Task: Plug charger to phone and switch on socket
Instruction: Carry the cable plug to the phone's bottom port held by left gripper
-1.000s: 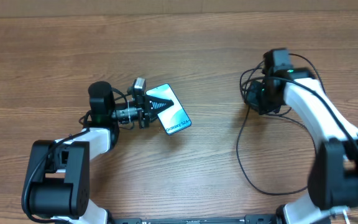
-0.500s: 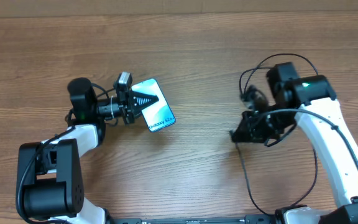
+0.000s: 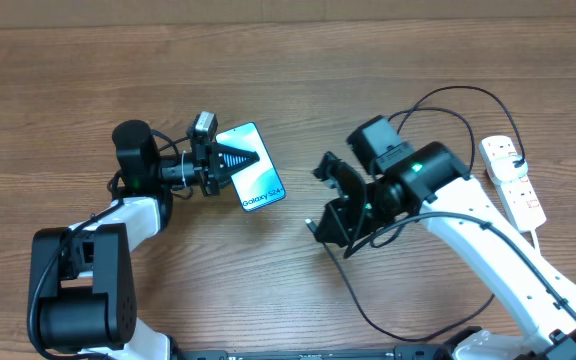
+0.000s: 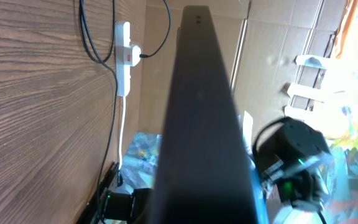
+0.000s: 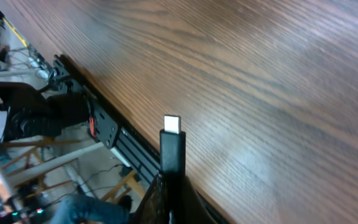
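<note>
The phone (image 3: 256,178), with a light-blue screen and "Galaxy S24" text, is held at its left end by my left gripper (image 3: 230,160), which is shut on it. In the left wrist view the phone (image 4: 197,112) shows edge-on as a dark bar. My right gripper (image 3: 320,222) is at mid-table, right of the phone and apart from it, shut on the charger's connector tip (image 5: 171,144). The black charger cable (image 3: 446,93) loops back to a plug in the white socket (image 3: 513,180) at the far right. The socket also shows in the left wrist view (image 4: 123,56).
The socket's thick white cord (image 3: 540,232) runs toward the front right. Slack black cable (image 3: 368,312) curves over the table in front of the right arm. The table's front edge and frame rail (image 5: 114,134) lie just beyond the connector in the right wrist view.
My right arm has swung left to mid-table with the connector, uncovering the socket. My left gripper has shifted the phone slightly left, then held it.
</note>
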`<act>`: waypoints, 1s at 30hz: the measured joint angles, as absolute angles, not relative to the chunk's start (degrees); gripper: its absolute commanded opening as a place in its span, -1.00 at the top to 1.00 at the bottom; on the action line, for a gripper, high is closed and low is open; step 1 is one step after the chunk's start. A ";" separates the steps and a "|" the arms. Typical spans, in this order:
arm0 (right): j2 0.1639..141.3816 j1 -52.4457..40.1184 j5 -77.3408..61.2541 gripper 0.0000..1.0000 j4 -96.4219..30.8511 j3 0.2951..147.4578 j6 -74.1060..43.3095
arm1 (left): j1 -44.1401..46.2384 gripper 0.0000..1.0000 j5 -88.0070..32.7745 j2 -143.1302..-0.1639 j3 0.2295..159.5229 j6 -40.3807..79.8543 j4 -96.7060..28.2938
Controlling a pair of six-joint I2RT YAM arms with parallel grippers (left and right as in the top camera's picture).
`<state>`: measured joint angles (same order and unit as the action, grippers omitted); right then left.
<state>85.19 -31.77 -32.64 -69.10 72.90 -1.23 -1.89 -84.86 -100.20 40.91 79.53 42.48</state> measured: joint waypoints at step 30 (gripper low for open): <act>85.19 -35.68 -30.63 0.92 -59.57 72.84 -9.67 | 2.66 0.92 -77.73 -100.20 40.91 77.82 42.48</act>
